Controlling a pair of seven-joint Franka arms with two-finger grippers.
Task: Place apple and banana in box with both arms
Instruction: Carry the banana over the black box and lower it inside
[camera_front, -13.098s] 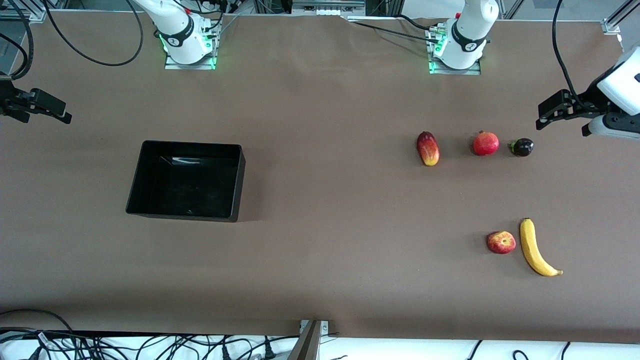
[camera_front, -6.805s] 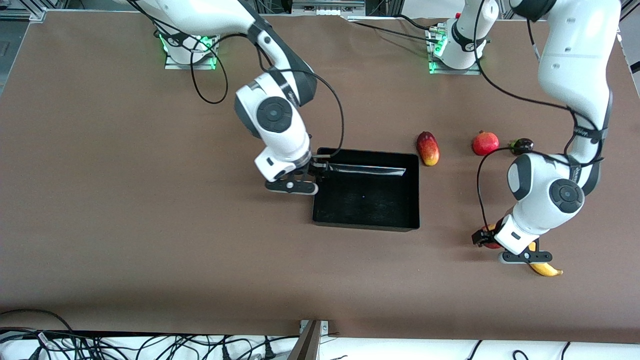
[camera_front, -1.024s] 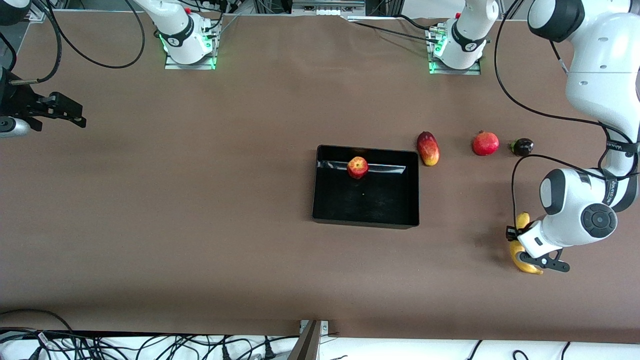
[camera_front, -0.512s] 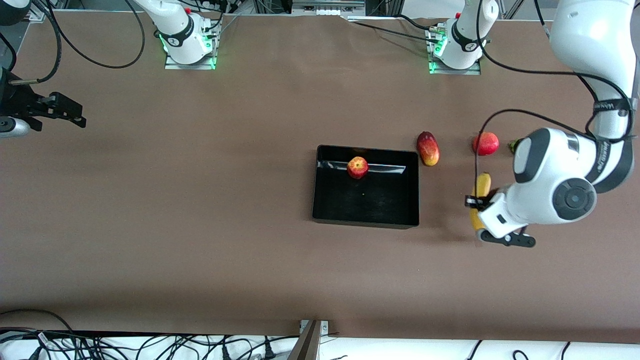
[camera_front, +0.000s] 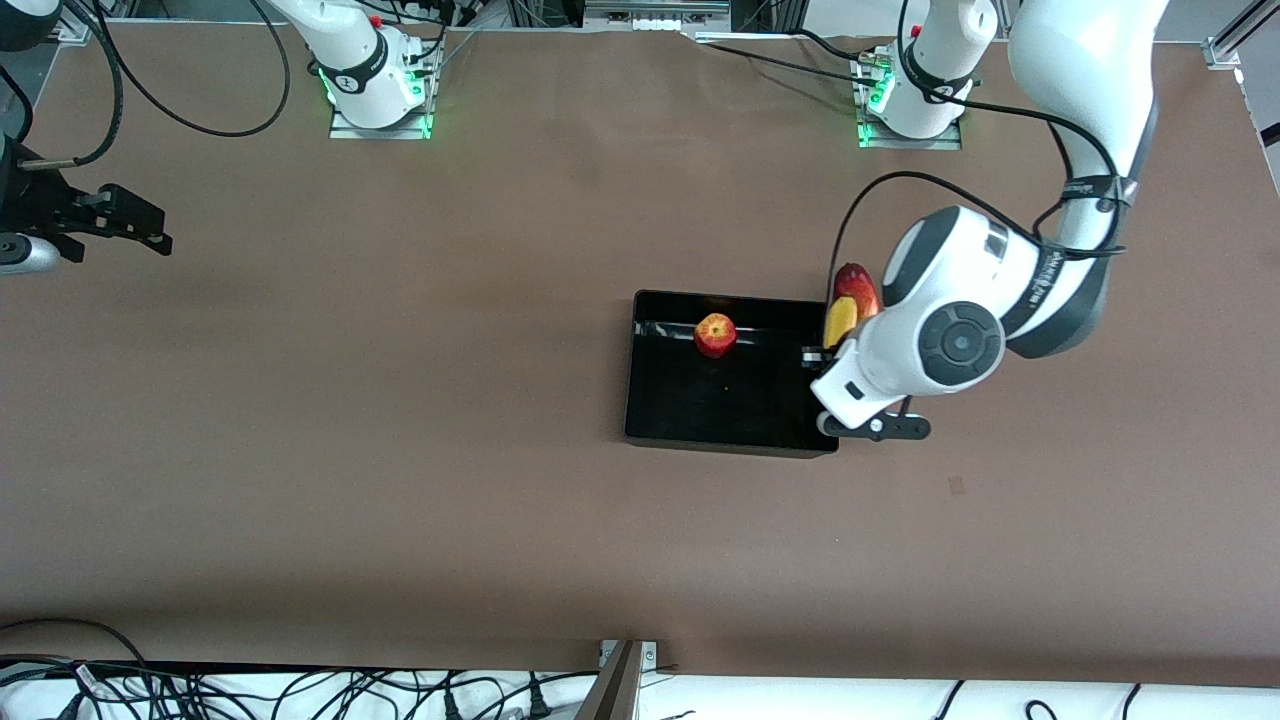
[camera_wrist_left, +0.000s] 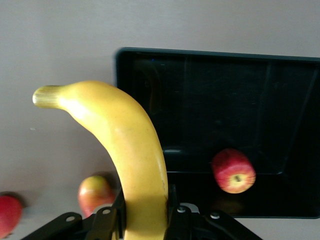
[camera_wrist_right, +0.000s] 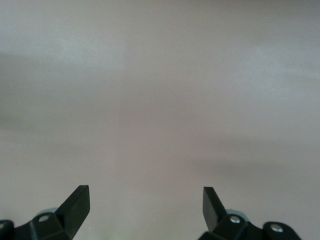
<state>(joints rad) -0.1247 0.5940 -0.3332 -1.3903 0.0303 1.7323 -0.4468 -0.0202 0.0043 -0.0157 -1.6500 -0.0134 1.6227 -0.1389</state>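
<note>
At the right-hand wall of the box, just right of the frame's centre in the front view, the left end effector hangs clamped on the banana, its fingers pressed against the fruit's lower part in the left wrist view. From that grip the banana's long axis runs up the front frame, the free end rising toward the robots' bases and overlapping the mango that lies on the bench just outside the box. In the wrist view the stem tip curls off toward the upper left, over bare bench, so most of the fruit looks to be just outside the wall, not over the black floor. The coming move turns on this: the box opening lies to the left of the held banana in the front frame, and a short carry that way should bring its whole length above the floor. The apple already rests inside, by the upper wall. At the left edge of the frame the right end effector waits over bare bench, fingers apart and empty.
</note>
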